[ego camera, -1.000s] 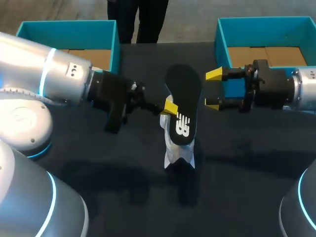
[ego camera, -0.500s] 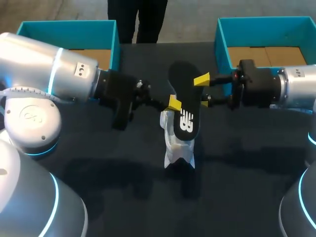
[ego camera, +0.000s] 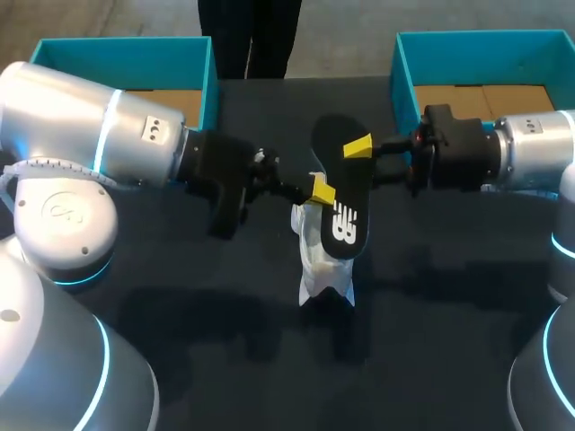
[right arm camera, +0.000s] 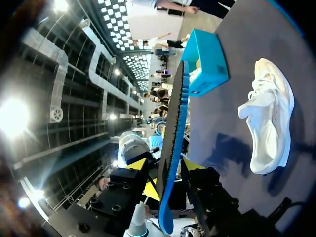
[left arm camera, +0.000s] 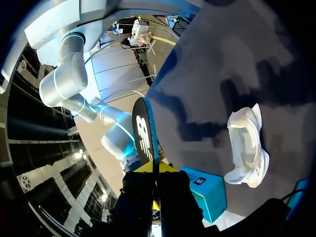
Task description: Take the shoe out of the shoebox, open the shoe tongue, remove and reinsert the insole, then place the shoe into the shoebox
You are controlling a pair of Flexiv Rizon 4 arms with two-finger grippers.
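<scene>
Matte black table [ego camera: 431, 296]. Brown cardboard floor is seen in teal left box [ego camera: 126, 52]. Flat black insole [ego camera: 341, 206] is pinched edgewise by left gripper [ego camera: 316, 191], above white fabric shoe [ego camera: 323, 269] on the table. Right gripper [ego camera: 361, 166] is spread astride the insole. Right box [ego camera: 485, 45] is likewise teal, cardboard-floored.

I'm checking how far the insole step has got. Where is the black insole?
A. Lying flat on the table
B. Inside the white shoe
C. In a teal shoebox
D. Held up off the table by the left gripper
D: the left gripper pinches the insole by its edge and holds it up in the air, apart from the white shoe on the table.
</scene>
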